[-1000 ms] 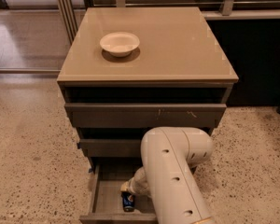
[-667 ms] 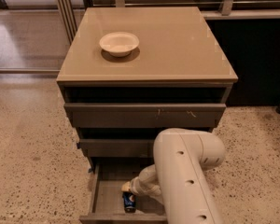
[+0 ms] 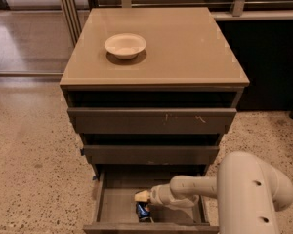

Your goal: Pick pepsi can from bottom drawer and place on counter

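reach-and-grasp step of the pick. the drawer [image 3: 119, 204], lowest of three, stands pulled out, and the can [image 3: 144, 211] lies inside it, close to the front wall and a little left of centre; it looks to be upright, though that is not certain. the arm [image 3: 195, 186] enters from the right and runs leftward over the drawer floor. the gripper [image 3: 142, 196] sits inside the drawer, just behind and above the can, with its pale tip close to the can's top. whether the tip touches the can cannot be told, but the gripper is shut on something about as wide as the can; nothing is seen lifted. judged state of the task: the can is not yet picked and placing has not begun. the next move calls for keeping the gripper shut, then a straight lift that keeps clear of the drawer's front wall and of the two upper drawer fronts. the worktop [image 3: 185, 48] carries a bowl [image 3: 125, 45] at its rear left; the bare area to the right is the likely spot for the can.
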Robot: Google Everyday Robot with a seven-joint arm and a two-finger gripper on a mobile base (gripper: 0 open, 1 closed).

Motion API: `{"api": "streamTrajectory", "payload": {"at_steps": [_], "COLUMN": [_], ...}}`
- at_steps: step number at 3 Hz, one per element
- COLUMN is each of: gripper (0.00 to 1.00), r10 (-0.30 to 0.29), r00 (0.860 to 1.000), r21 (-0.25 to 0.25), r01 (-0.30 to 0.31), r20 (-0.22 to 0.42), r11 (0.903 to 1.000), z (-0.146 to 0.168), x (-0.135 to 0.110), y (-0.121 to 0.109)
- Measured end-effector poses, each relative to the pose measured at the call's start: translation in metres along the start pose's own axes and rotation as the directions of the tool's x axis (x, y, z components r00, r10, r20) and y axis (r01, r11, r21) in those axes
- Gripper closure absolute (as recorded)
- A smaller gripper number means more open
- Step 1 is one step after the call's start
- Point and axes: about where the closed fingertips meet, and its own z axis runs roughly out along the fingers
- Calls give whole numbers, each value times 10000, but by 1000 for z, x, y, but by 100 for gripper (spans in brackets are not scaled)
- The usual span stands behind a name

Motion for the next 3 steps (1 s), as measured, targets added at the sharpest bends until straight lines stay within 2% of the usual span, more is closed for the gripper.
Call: {"api": "streamTrajectory", "payload": {"at_steps": [1,2,3], "gripper": [100,100,100], "r10": [-346,-801,-801], "r00": [9987,9944,9944], "r21": [-1066,-2342,-2325], "r01": [384,940,941], "r20": [367,682,693], "r11": [9936,9676,9680], "z": [-52,-111,-110], "x": [0,6,5], "y": [-11,-8,-8]}}
